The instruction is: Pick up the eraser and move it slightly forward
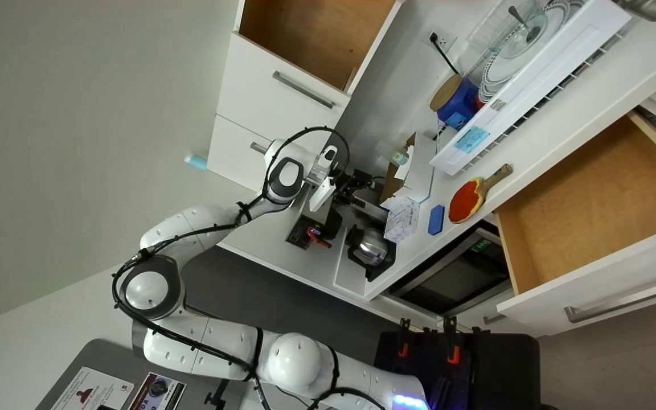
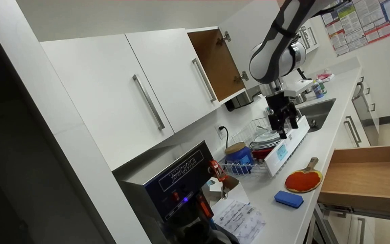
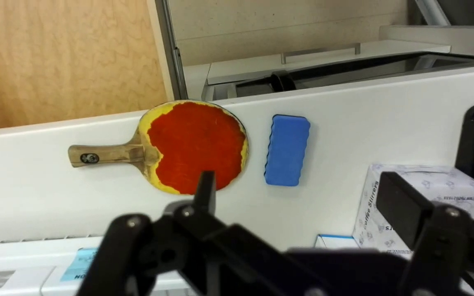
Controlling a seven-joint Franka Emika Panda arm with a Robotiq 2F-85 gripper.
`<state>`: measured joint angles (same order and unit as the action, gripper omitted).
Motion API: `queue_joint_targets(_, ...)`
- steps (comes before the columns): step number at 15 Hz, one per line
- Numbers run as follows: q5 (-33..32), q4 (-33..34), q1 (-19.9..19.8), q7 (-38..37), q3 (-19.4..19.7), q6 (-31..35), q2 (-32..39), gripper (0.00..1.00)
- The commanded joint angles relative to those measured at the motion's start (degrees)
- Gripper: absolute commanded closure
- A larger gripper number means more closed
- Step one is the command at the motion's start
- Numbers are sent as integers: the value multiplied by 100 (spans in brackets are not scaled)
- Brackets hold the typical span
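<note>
A blue eraser lies flat on the white counter, in both exterior views (image 1: 436,220) (image 2: 288,199) and in the wrist view (image 3: 287,150). It is near the counter's front edge, beside a red and yellow paddle (image 3: 198,144) with a wooden handle; a small gap separates them. My gripper (image 3: 297,181) is open and empty, with fingers wide apart. In the wrist view the eraser sits beyond the fingertips, between them sideways. In both exterior views the gripper (image 1: 370,192) (image 2: 289,131) is raised well above the counter, apart from the eraser.
A coffee stirrers box (image 3: 422,193) stands on the counter near the eraser. A white dish rack (image 2: 288,149) with plates and a blue jar (image 2: 239,157) stands at the back. An open drawer (image 1: 607,199) juts out below the counter edge. A metal coffee pot (image 1: 370,247) stands nearby.
</note>
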<state>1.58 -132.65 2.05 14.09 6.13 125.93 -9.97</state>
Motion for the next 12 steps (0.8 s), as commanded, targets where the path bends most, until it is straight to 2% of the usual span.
queue_joint_targets(1, 13, 10, -122, 14, -103, -14, 3, 0)
queue_joint_targets(3, 11, 10, -131, 13, -102, -14, -11, 0)
queue_joint_targets(7, -159, 78, -104, -177, -220, 392, 521, 0)
queue_joint_targets(12, -262, 203, -105, -261, -353, 1449, 1521, 0)
